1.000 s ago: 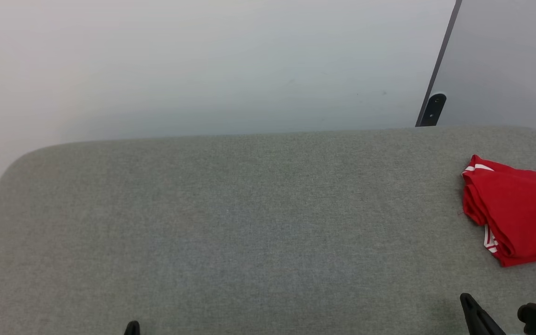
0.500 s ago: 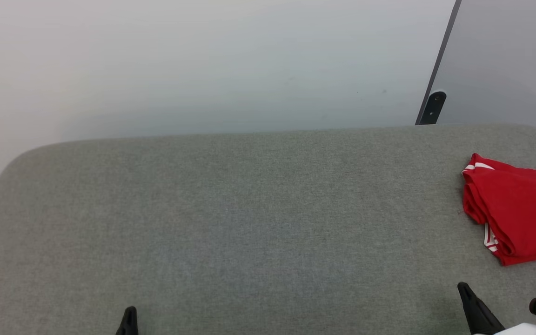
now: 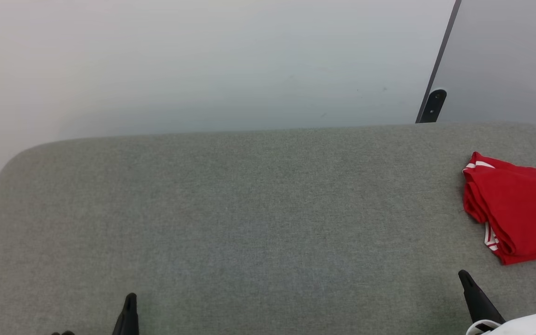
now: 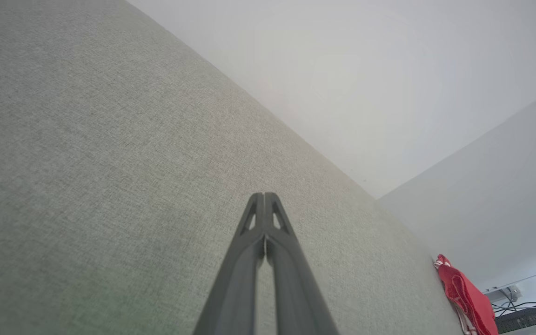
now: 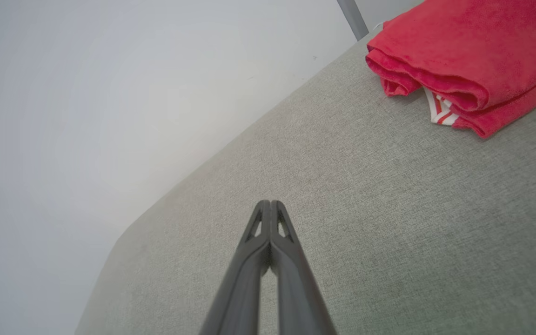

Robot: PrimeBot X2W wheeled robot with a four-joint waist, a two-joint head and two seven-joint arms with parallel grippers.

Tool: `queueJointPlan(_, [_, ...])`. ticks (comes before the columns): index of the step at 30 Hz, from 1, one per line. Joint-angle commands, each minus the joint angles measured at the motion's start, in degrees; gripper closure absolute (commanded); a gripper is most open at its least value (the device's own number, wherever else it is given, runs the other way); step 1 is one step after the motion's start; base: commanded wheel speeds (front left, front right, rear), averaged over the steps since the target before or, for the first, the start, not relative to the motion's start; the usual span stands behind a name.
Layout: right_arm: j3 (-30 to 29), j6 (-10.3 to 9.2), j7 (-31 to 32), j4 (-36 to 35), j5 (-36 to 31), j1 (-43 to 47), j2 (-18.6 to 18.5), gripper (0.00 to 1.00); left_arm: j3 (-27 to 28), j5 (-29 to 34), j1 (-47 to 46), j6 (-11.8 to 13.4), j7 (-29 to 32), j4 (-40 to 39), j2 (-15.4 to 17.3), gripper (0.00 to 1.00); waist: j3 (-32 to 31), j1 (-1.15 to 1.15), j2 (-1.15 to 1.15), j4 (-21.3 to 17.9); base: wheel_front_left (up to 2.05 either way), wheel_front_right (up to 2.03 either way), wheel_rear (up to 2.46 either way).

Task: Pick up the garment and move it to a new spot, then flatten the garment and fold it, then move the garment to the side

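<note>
The right pincer (image 3: 470, 288) is hovering low over the grey surface (image 3: 249, 209), its two fingers pressing together and gripping nothing. The left pincer (image 3: 130, 309) is doing the same near the front edge, also clenched and empty. Just beyond the right pincer, apart from it, the garment (image 3: 519, 209) is lying as a folded red bundle at the right end of the surface, running off the head view's right side, well apart from the left pincer. Its rounded folds are facing the right pincer, with striped trim (image 5: 441, 109) peeking out between the layers. It is looking light, soft and limp, so it is likely going to sag and come unfolded if lifted by one thin layer, though nothing about it is seeming fragile. The knit may be sliding a little between smooth fingers. The best hold is probably going to be a pinch through the whole stack at the thick folded edge nearest the right pincer, fingers parting first, ideally with the left pincer sharing the load at a second corner.
</note>
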Motion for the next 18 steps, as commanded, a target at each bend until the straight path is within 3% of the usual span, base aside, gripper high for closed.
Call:
queueJointPlan(1, [-0.3,-0.02,-0.4,-0.2,2.5,-1.7,0.0,1.0,0.3,-2.4,-1.5,-0.4,0.4,-0.3,0.1,1.0,0.0,0.0,0.0,0.0,0.0,0.0,0.0])
queueJointPlan(18, [-0.8,-0.03,-0.9,2.4,14.3,-4.3,0.3,1.0,0.8,-14.7,-5.0,-0.8,3.7,1.2,0.0,1.0,0.4,0.0,0.0,-0.1,0.0,0.0,0.0])
